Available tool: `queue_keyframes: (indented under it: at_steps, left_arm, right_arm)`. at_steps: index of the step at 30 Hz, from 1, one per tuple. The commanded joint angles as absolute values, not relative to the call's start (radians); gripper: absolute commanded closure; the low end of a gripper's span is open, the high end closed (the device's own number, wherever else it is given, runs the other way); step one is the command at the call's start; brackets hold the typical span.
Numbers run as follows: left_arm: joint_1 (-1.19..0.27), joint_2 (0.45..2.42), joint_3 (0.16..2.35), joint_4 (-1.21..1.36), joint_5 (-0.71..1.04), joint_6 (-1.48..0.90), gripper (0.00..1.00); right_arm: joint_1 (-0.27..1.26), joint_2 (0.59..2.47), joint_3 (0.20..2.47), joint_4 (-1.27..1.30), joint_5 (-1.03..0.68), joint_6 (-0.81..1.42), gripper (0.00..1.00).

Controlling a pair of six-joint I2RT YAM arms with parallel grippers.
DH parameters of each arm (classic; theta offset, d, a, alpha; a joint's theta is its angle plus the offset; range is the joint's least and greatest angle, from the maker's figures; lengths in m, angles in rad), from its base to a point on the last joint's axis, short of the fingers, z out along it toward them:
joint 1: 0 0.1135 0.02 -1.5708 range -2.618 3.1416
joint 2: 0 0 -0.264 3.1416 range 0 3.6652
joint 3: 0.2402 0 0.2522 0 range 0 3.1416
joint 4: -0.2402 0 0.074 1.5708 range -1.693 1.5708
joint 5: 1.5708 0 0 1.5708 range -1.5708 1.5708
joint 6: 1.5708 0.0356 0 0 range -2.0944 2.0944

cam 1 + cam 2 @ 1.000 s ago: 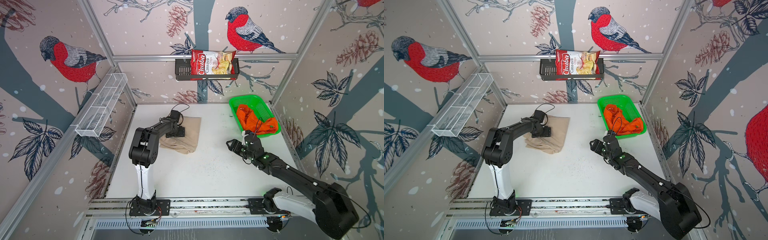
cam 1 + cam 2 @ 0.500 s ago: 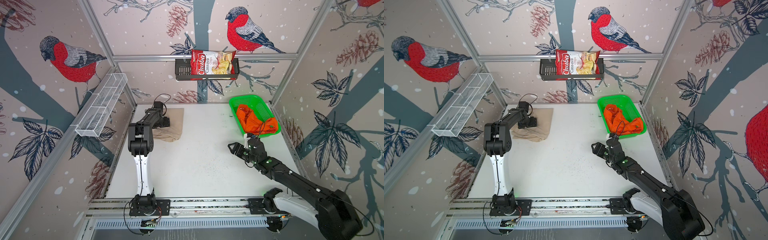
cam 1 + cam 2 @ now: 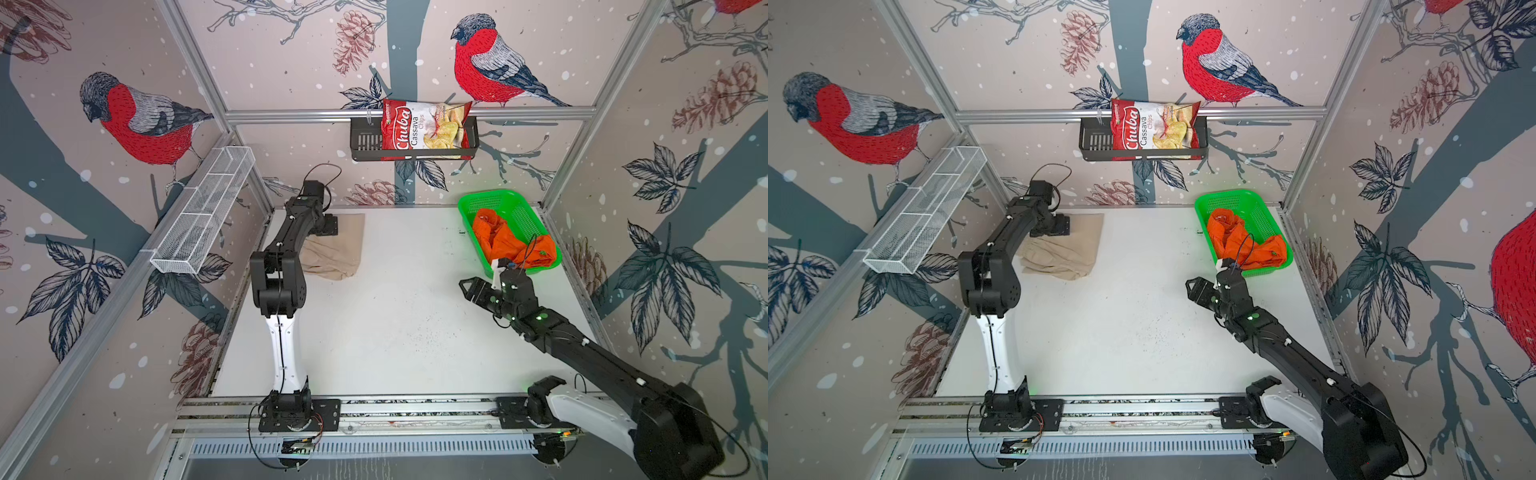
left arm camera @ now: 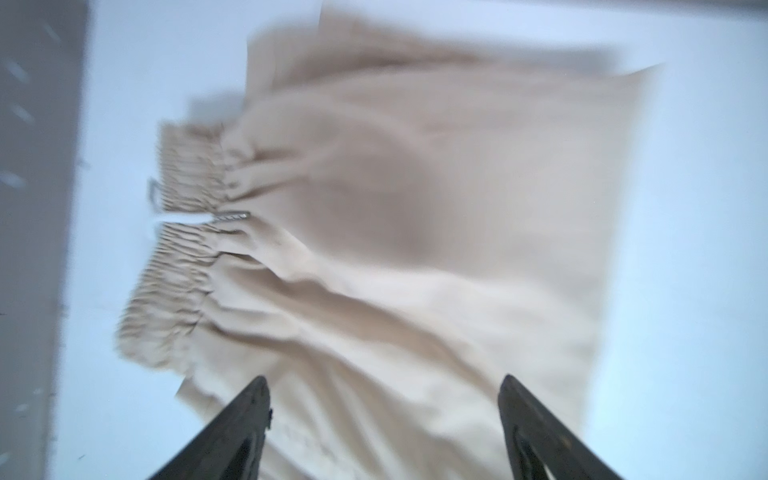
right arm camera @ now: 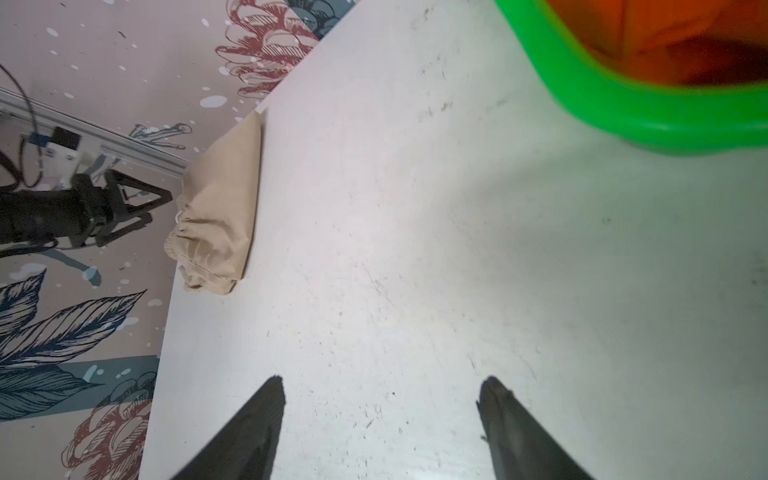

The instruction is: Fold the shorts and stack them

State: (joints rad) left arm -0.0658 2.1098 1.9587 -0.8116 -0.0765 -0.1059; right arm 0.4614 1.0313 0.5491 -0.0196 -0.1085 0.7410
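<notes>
Beige shorts (image 3: 334, 249): folded into a rough rectangle at the far left corner of the desk (image 3: 395, 324), flat on it.
Orange shorts (image 3: 500, 239): crumpled in the green basket (image 3: 492, 194) at the far right, all of it inside the rim.
Handling: both look light, limp and easy to crease; a pinch will likely drag one layer only.
Where to hold: probably the gathered waistband (image 4: 183, 249), the thickest and firmest edge, or a hem corner.
Texture: matte woven cloth, soft wrinkles, white drawstring (image 4: 185, 217); the basket is rigid plastic mesh.
Left end effector (image 4: 382, 386): jaws spread above the beige cloth, gripping nothing.
Right end effector (image 5: 382, 386): jaws apart over bare desk near the basket, empty.
</notes>
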Motion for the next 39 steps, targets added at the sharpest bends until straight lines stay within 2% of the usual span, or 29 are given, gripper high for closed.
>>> queue_keyframes:
  at_steps: [1, 9, 13, 18, 26, 30, 35, 39]
  left_arm:
    - [-0.143, 1.957, 1.862, -0.795, -0.097, -0.145, 0.15]
    - [-0.317, 1.500, 1.243, -0.345, 0.065, -0.290, 0.16]
    - [-0.342, 1.354, 0.950, -0.078, 0.229, -0.387, 0.16]
    - [-0.358, 1.273, 0.703, 0.113, 0.291, -0.464, 0.17]
    - [-0.359, 1.315, 0.630, 0.139, 0.332, -0.502, 0.17]
    - [-0.359, 1.322, 0.629, 0.144, 0.331, -0.500, 0.17]
    - [-0.359, 1.344, 0.635, 0.140, 0.318, -0.486, 0.17]
    - [-0.359, 1.388, 0.670, 0.114, 0.315, -0.461, 0.17]
  right_arm:
    - [0.443, 1.039, 0.606, -0.084, -0.088, 0.655, 0.25]
    - [0.359, 1.058, 0.721, -0.193, -0.073, 0.547, 0.25]
    - [0.312, 1.065, 0.738, -0.207, -0.072, 0.500, 0.24]
    - [0.232, 1.094, 0.782, -0.244, -0.068, 0.431, 0.24]
    - [0.079, 1.247, 0.941, -0.321, 0.001, 0.307, 0.24]
    - [0.020, 1.397, 1.064, -0.356, 0.050, 0.285, 0.20]
    - [0.027, 1.606, 1.228, -0.466, 0.074, 0.267, 0.18]
    - [0.065, 1.704, 1.279, -0.430, 0.047, 0.264, 0.15]
